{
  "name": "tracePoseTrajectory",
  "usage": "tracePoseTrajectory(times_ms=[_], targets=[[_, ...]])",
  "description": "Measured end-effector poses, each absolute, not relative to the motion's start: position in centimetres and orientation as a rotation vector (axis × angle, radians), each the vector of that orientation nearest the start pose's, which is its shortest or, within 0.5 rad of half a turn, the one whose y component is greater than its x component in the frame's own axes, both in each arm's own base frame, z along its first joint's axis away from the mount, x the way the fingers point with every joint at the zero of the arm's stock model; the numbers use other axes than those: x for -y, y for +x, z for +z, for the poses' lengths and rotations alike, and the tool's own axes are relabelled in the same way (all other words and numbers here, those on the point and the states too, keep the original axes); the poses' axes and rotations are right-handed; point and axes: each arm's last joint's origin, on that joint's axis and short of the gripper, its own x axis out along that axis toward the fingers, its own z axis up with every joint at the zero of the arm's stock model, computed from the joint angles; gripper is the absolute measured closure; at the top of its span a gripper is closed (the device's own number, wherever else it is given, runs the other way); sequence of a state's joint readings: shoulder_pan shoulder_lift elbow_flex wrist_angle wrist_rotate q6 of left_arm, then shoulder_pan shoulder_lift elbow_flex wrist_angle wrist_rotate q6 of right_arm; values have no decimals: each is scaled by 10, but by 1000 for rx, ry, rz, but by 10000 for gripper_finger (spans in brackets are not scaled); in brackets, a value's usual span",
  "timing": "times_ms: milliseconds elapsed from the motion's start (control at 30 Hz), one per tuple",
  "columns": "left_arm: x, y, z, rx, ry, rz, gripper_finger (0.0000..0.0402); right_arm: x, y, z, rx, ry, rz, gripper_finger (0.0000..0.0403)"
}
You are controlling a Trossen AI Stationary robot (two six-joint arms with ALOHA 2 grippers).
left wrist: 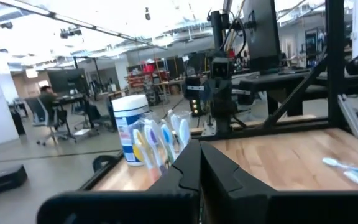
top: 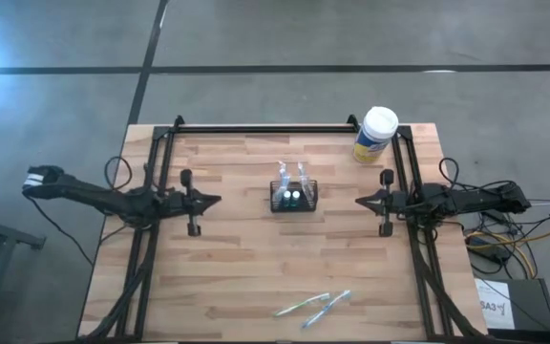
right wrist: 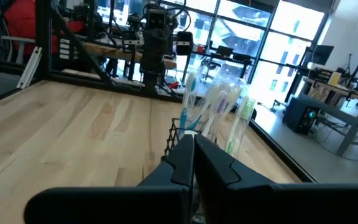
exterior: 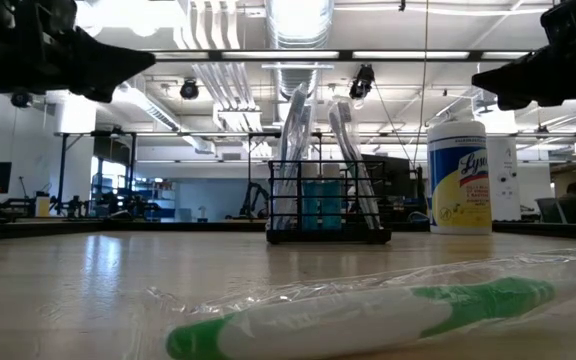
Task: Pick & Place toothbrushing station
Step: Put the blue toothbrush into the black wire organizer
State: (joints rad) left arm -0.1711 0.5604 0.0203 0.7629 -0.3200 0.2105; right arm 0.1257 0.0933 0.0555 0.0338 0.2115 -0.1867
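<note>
The toothbrushing station (top: 294, 197) is seen upright near the table's (top: 227, 277) middle, toothbrushes standing in it; the left gripper (top: 214, 201) and right gripper (top: 361, 201) are held at either side, well apart from it, fingers pressed together; a grasp on the light mesh could tip it or spill the brushes; wrapped toothbrushes (top: 313, 306) lie near the front edge; a canister (top: 375, 134) stands at the far right corner; an open workshop is seen beyond.

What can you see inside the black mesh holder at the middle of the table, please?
The toothbrushing station holds wrapped toothbrushes standing upright above its rim and two white-capped items lower down. The mesh hides the holder's floor and the items' lower parts.
</note>
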Motion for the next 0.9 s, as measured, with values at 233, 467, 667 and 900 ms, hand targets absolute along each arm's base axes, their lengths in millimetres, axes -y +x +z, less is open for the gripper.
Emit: tracePoseTrajectory(times_ms=[233,467,667,900], targets=[[11,123,187,180,117,204,399,-7,101,173,-27,-170,-84,394],[11,123,181,121,93,195,399,-7,102,169,-34,-95,-84,394],[11,124,177,81,69,191,388,-7,102,169,-28,48,-86,394],[11,124,174,60,29,189,384,-6,101,170,-8,208,-112,394]])
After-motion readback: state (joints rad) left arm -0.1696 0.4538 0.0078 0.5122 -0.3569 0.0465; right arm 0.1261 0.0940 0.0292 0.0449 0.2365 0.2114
